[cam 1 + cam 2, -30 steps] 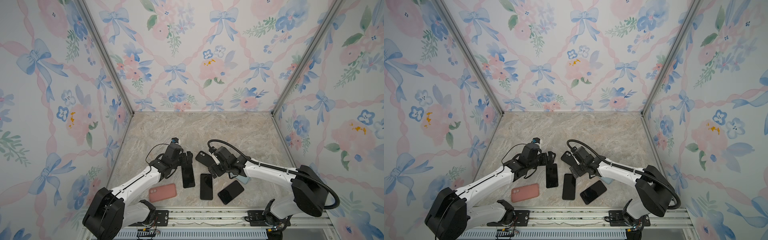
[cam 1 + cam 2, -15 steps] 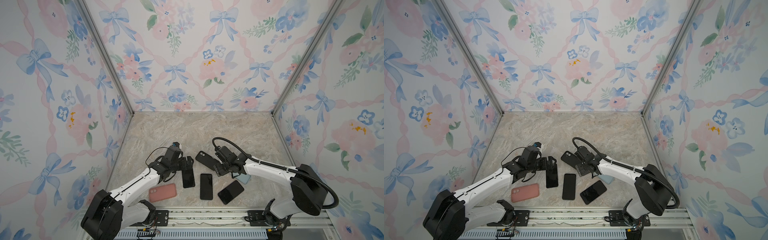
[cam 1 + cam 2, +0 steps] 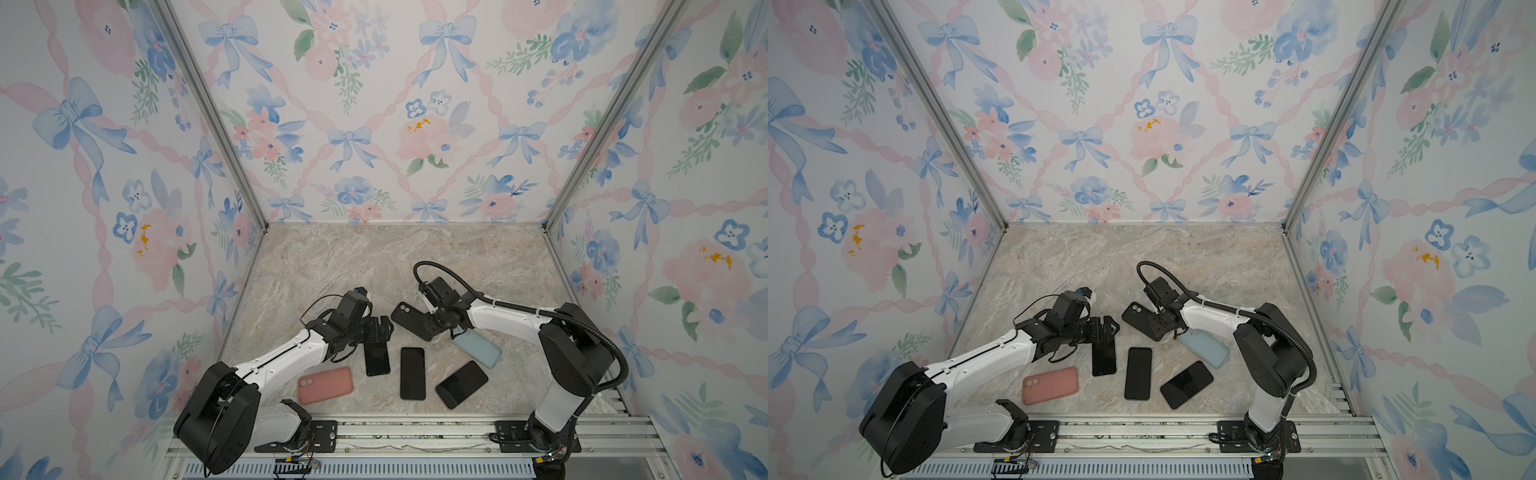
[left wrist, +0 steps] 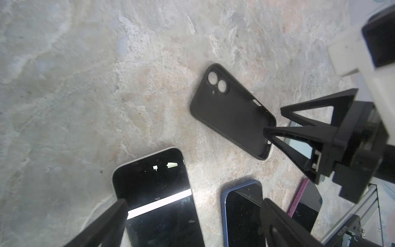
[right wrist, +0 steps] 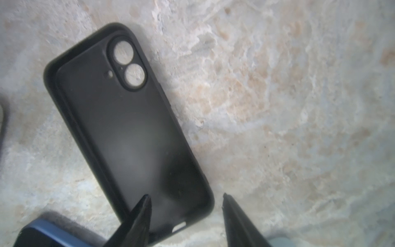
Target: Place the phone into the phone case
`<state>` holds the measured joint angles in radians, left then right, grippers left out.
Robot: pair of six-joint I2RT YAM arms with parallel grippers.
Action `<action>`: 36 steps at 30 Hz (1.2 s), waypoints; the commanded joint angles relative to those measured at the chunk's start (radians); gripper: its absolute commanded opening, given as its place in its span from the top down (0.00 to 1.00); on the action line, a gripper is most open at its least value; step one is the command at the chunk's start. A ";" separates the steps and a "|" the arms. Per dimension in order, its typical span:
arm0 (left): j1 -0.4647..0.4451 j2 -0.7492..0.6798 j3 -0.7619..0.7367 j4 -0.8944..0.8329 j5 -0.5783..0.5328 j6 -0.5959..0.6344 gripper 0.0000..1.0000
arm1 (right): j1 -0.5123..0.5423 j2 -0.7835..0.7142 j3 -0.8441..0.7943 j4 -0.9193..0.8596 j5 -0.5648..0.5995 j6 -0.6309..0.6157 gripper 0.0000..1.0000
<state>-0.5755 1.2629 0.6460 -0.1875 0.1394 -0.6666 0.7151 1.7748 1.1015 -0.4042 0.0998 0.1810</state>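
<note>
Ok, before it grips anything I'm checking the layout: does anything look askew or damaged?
Nothing looks damaged. The black phone case lies open side up and slanted. The right gripper straddles its rim near one corner, jaws apart. In both top views the rightmost phone lies diagonally.

black case, pink case, pale blue case; beige marbled table; walls floral with blue bows.
</note>
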 commanded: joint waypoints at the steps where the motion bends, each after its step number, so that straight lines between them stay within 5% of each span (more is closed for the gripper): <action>1: -0.006 0.022 0.028 0.010 0.011 0.007 0.02 | -0.021 0.049 0.071 0.011 -0.044 -0.040 0.47; 11: -0.004 0.066 0.055 0.011 0.027 0.016 0.03 | -0.040 0.143 0.153 0.010 -0.057 -0.045 0.58; 28: -0.004 0.115 0.061 0.029 0.035 0.001 0.03 | -0.048 0.193 0.189 0.008 -0.077 0.004 0.89; 36: 0.000 0.115 0.050 0.046 0.031 0.002 0.03 | -0.037 0.186 0.214 -0.010 -0.055 0.060 0.94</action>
<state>-0.5751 1.3716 0.6846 -0.1520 0.1585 -0.6666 0.6743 1.9491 1.2789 -0.3923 0.0303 0.1989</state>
